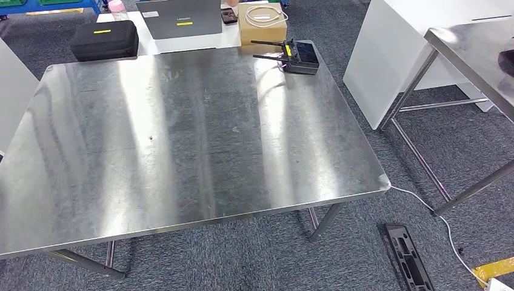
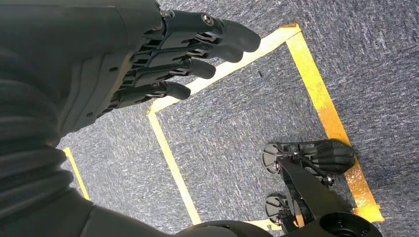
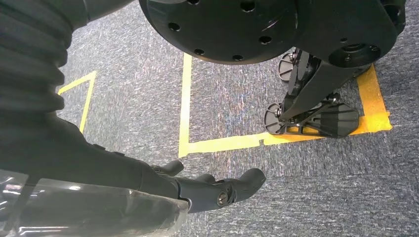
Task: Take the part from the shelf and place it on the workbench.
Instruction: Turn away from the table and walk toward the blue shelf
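Steel table [image 1: 182,139] fills the head view, no part on it — so we're at the fetch step, I'd say. Left hand [image 2: 163,64] and right hand [image 3: 207,187] hang empty, fingers loosely apart, over carpet. Next: find the shelf.

The worktop [image 1: 182,139] is streaked silver steel, the carpet [image 1: 363,254] speckled blue-grey with yellow tape lines [image 2: 316,94]; a black case [image 1: 105,40] carries a yellow label.
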Robot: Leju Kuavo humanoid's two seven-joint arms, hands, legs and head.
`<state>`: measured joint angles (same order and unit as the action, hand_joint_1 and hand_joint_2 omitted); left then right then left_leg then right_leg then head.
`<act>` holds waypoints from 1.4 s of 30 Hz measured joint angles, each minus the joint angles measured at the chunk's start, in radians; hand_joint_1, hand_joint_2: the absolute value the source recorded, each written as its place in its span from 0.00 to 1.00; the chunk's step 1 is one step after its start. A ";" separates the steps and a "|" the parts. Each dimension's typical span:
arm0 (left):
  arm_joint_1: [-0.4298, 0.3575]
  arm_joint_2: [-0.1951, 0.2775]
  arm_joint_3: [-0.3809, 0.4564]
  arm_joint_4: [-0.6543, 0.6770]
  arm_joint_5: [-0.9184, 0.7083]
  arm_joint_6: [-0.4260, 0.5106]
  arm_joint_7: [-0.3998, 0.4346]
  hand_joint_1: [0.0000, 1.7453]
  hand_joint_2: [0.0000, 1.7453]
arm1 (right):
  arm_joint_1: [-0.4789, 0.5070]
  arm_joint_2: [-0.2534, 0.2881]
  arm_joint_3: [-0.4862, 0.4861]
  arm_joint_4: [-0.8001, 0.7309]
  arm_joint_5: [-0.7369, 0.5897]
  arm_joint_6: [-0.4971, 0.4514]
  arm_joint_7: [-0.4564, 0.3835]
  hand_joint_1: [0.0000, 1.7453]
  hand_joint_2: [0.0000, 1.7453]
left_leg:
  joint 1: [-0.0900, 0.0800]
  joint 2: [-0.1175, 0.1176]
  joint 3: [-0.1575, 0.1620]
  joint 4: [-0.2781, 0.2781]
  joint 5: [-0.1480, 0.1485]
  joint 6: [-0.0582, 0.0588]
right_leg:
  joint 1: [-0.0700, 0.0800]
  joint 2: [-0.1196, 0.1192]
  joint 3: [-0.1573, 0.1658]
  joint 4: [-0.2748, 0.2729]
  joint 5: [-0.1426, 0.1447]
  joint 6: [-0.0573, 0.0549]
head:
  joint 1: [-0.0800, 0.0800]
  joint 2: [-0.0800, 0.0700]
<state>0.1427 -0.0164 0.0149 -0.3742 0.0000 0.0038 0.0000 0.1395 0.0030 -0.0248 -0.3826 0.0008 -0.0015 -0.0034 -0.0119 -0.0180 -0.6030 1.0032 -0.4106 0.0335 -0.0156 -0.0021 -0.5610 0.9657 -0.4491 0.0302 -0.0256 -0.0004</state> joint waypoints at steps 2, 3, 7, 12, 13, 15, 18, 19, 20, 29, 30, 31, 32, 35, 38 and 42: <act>0.000 0.000 0.000 0.000 0.000 0.000 0.000 0.00 1.00 | 0.000 0.000 0.000 0.000 0.000 0.000 0.000 0.00 1.00 | 0.000 0.000 0.000 0.000 0.000 0.000 | 0.000 0.000 0.000 0.000 0.000 0.000 | 0.000 0.000; 0.000 0.000 0.000 0.000 0.000 0.000 0.000 0.00 1.00 | 0.001 0.000 0.000 0.000 0.000 0.000 0.000 0.00 1.00 | 0.000 0.000 0.000 0.000 0.000 0.000 | 0.000 0.000 0.000 0.000 0.000 0.000 | 0.000 0.000; 0.000 0.000 0.000 0.000 0.000 0.000 0.000 0.00 1.00 | 0.001 0.000 0.000 0.000 0.000 0.000 0.000 0.00 1.00 | 0.000 0.000 0.000 0.000 0.000 0.000 | 0.000 0.000 0.000 0.000 0.000 0.000 | 0.000 0.000; 0.000 0.000 0.002 0.000 -0.007 0.000 0.000 0.00 1.00 | 0.001 0.000 -0.001 -0.001 0.006 -0.001 0.000 0.00 1.00 | 0.000 0.000 0.000 0.000 0.000 0.000 | 0.000 0.000 0.000 0.000 0.000 0.000 | 0.000 0.000; -0.001 0.000 0.007 0.000 -0.017 0.001 0.000 0.00 1.00 | 0.000 0.000 -0.002 -0.001 0.016 -0.003 0.000 0.00 1.00 | 0.000 0.000 0.000 0.000 0.000 0.000 | 0.000 0.000 0.000 0.000 0.000 0.000 | 0.000 0.000; -0.003 -0.002 0.024 0.000 -0.053 0.003 0.000 0.00 1.00 | -0.003 0.002 -0.007 -0.001 0.050 -0.013 0.000 0.00 1.00 | 0.000 0.000 0.000 0.000 0.000 0.000 | 0.000 0.000 0.000 0.000 0.000 0.000 | 0.000 0.000; -0.008 -0.008 0.056 0.000 -0.124 0.008 0.001 0.00 1.00 | -0.010 0.005 -0.021 0.000 0.113 -0.034 0.000 0.00 1.00 | 0.000 0.000 0.000 0.000 0.000 0.000 | 0.000 0.000 0.000 0.000 0.000 0.000 | 0.000 0.000; -0.010 -0.011 0.069 0.000 -0.149 0.011 0.002 0.00 1.00 | -0.012 0.007 -0.027 0.000 0.136 -0.041 0.000 0.00 1.00 | 0.000 0.000 0.000 0.000 0.000 0.000 | 0.000 0.000 0.000 0.000 0.000 0.000 | 0.000 0.000; -0.012 -0.014 0.082 0.000 -0.174 0.013 0.003 0.00 1.00 | -0.015 0.008 -0.033 0.000 0.159 -0.049 0.000 0.00 1.00 | 0.000 0.000 0.000 0.000 0.000 0.000 | 0.000 0.000 0.000 0.000 0.000 0.000 | 0.000 0.000; -0.042 -0.049 0.210 0.011 -0.399 0.036 0.015 0.00 1.00 | -0.042 0.028 -0.122 0.010 0.355 -0.116 0.000 0.00 1.00 | 0.000 0.000 0.000 0.000 0.000 0.000 | 0.000 0.000 0.000 0.000 0.000 0.000 | 0.000 0.000; -0.045 -0.053 0.226 0.014 -0.424 0.038 0.016 0.00 1.00 | -0.046 0.031 -0.135 0.012 0.374 -0.124 0.000 0.00 1.00 | 0.000 0.000 0.000 0.000 0.000 0.000 | 0.000 0.000 0.000 0.000 0.000 0.000 | 0.000 0.000; -0.049 -0.057 0.243 0.016 -0.449 0.041 0.017 0.00 1.00 | -0.049 0.034 -0.149 0.015 0.394 -0.132 0.000 0.00 1.00 | 0.000 0.000 0.000 0.000 0.000 0.000 | 0.000 0.000 0.000 0.000 0.000 0.000 | 0.000 0.000; -0.052 -0.061 0.259 0.019 -0.474 0.042 0.018 0.00 1.00 | -0.052 0.037 -0.163 0.017 0.413 -0.140 0.000 0.00 1.00 | 0.000 0.000 0.000 0.000 0.000 0.000 | 0.000 0.000 0.000 0.000 0.000 0.000 | 0.000 0.000; -0.062 -0.074 0.305 0.027 -0.544 0.049 0.020 0.00 1.00 | -0.062 0.046 -0.205 0.025 0.464 -0.161 0.000 0.00 1.00 | 0.000 0.000 0.000 0.000 0.000 0.000 | 0.000 0.000 0.000 0.000 0.000 0.000 | 0.000 0.000; -0.074 -0.087 0.357 0.036 -0.621 0.057 0.024 0.00 1.00 | -0.072 0.057 -0.255 0.033 0.518 -0.183 -0.003 0.00 1.00 | 0.000 0.000 0.000 0.000 0.000 0.000 | 0.000 0.000 0.000 0.000 0.000 0.000 | 0.000 0.000; -0.089 -0.105 0.424 0.049 -0.710 0.067 0.025 0.00 0.25 | -0.086 0.073 -0.321 0.043 0.577 -0.213 -0.015 0.00 0.25 | 0.000 0.000 0.000 0.000 0.000 0.000 | 0.000 0.000 0.000 0.000 0.000 0.000 | 0.000 0.000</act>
<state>0.0533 -0.1214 0.4389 -0.3253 -0.7101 0.0706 0.0245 0.0537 0.0757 -0.3457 -0.3394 0.5778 -0.2142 -0.0186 -0.0119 -0.0180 -0.6030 1.0032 -0.4105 0.0336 -0.0156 -0.0020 -0.5609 0.9658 -0.4490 0.0303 -0.0256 -0.0004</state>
